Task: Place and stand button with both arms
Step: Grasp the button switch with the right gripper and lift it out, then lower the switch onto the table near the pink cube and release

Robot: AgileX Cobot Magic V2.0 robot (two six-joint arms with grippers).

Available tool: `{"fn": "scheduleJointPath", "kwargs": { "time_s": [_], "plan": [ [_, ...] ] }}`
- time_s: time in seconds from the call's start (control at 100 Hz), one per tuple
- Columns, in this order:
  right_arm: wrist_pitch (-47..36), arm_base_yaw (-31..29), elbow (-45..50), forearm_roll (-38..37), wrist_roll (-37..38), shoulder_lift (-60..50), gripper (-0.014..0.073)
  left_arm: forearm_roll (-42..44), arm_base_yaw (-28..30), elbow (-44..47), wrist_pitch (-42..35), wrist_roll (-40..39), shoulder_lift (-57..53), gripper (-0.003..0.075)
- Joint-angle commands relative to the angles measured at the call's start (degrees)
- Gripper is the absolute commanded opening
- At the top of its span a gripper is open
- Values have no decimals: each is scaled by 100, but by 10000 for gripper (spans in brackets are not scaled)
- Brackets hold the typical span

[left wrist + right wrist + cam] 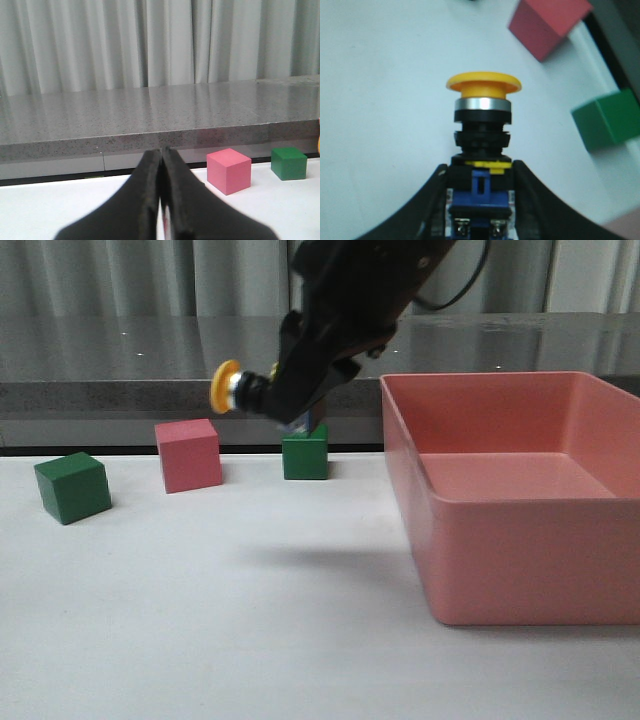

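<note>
The button point(232, 387) has a yellow mushroom cap, silver ring, black body and blue base. My right gripper point(290, 400) is shut on its base and holds it in the air above the table, cap pointing left. In the right wrist view the button point(482, 125) sits between my two fingers, gripped at its blue base. My left gripper point(162, 152) is shut and empty, high over the white table; the left arm does not show in the front view.
A pink tray point(520, 570) stands at the right. A green cube point(72, 486), a pink cube point(188, 454) and a second green cube point(305, 451) sit along the back of the table. A grey counter runs behind.
</note>
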Motion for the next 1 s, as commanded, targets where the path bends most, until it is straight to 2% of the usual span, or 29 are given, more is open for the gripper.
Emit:
{"fn": "scheduleJointPath", "kwargs": {
  "time_s": [0.0,0.16,0.49,0.59,0.76,0.83,0.88,0.99],
  "plan": [
    [-173,112,-328,733,-965,34,-31,-58,10,257,-430,-57,-172,-20],
    [-153,380,-615,959,-1623,637,-31,-58,10,257,-430,-57,-172,-20],
    [-134,480,-908,959,-1654,1422,-6,-58,10,257,-430,-57,-172,-20],
    [-118,480,-908,959,-1654,1482,99,-58,10,257,-430,-57,-172,-20],
    [-172,480,-908,964,-1642,1497,438,-58,10,257,-430,-57,-172,-20],
    [-230,480,-920,964,-1641,1497,536,-58,10,257,-430,-57,-172,-20],
    [-248,480,-919,964,-1636,1483,567,-58,10,257,-430,-57,-172,-20],
    [-246,474,-919,964,-1511,1335,567,-58,10,257,-430,-57,-172,-20]
  ]
}}
